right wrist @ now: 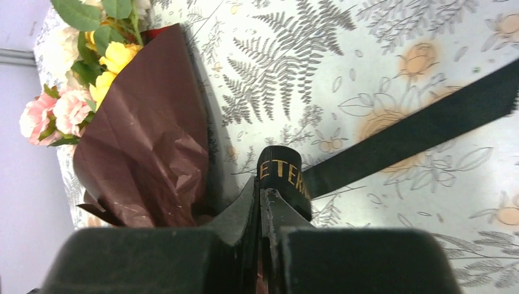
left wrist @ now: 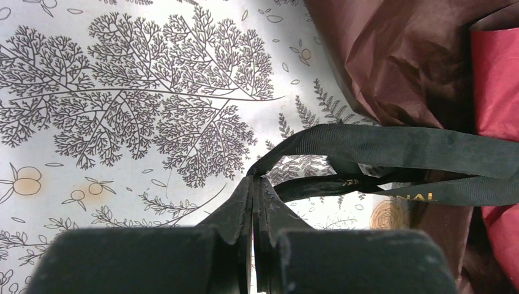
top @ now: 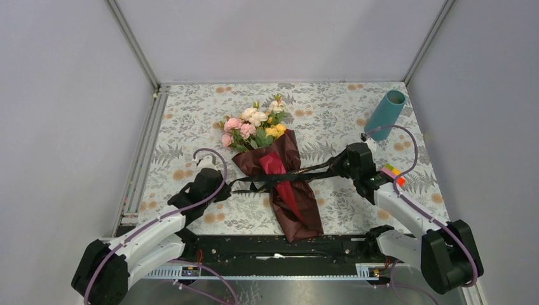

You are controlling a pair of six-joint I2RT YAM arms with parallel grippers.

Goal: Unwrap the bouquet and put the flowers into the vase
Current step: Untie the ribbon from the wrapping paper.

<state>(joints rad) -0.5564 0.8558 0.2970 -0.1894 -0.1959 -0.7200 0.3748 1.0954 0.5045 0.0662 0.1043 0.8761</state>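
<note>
Maroon-paper flower bouquet (top: 283, 184) is lying wrapped | left claw (left wrist: 253, 184) and right claw (right wrist: 261, 184) are clamping its black ribbon (top: 305, 170) | tall teal vase (top: 386, 114) is waiting flowerless

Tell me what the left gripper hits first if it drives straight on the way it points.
Past the black ribbon pinched in the left gripper, probably the printed tablecloth; the maroon wrapping paper lies off to its right, though depth is unclear.

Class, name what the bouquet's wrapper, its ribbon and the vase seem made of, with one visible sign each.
Wrapper: matte maroon paper, creased and crinkled. Ribbon: black fabric, likely satin, folding softly, gold lettering. Vase: smooth teal, plastic or ceramic; cannot tell.
</note>
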